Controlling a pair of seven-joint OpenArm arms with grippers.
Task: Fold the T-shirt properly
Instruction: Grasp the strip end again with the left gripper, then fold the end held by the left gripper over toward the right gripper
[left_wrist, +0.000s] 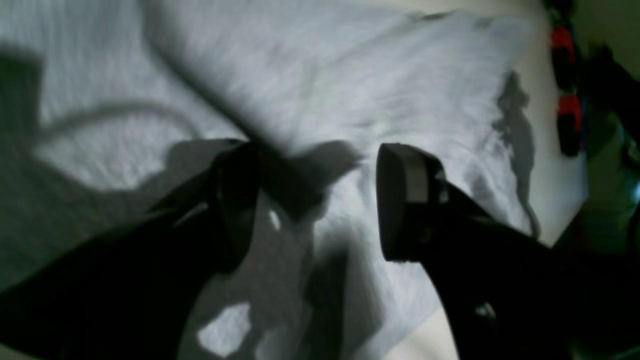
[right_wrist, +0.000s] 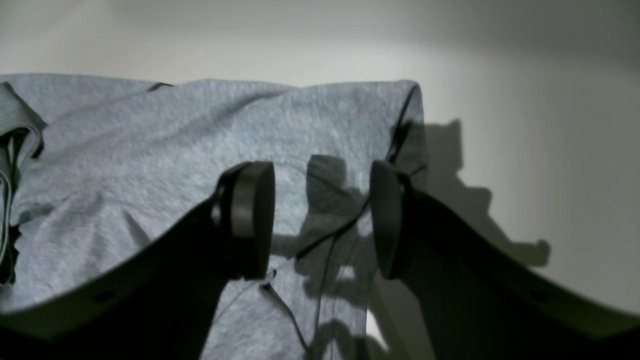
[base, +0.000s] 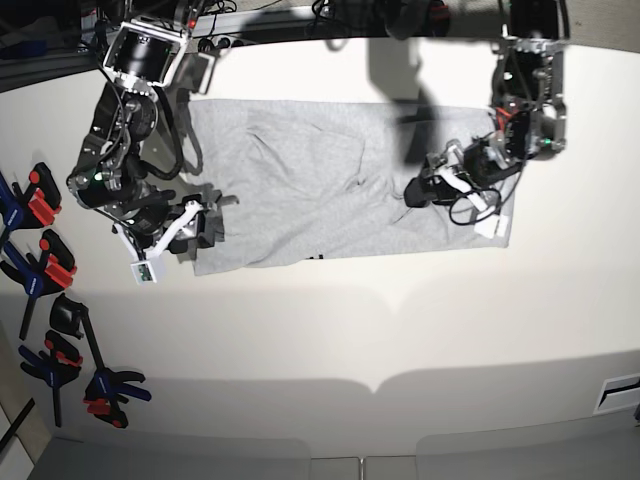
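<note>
The light grey T-shirt (base: 330, 180) lies on the white table (base: 350, 330), folded into a long flat band with some wrinkles. A bit of black lettering peeks out at its near edge. My left gripper (left_wrist: 320, 200) is open and empty, just above the cloth (left_wrist: 350, 75); in the base view it (base: 412, 190) is over the band's right part. My right gripper (right_wrist: 320, 220) is open and empty above the shirt's (right_wrist: 150, 150) end, near its edge and corner; in the base view it (base: 208, 228) is at the band's near left corner.
Several black clamps with red and blue grips (base: 45, 260) lie along the table's left edge; two red-handled ones show in the left wrist view (left_wrist: 565, 55). Cables and gear (base: 250, 20) run along the far edge. The table's front edge (base: 370, 385) is near.
</note>
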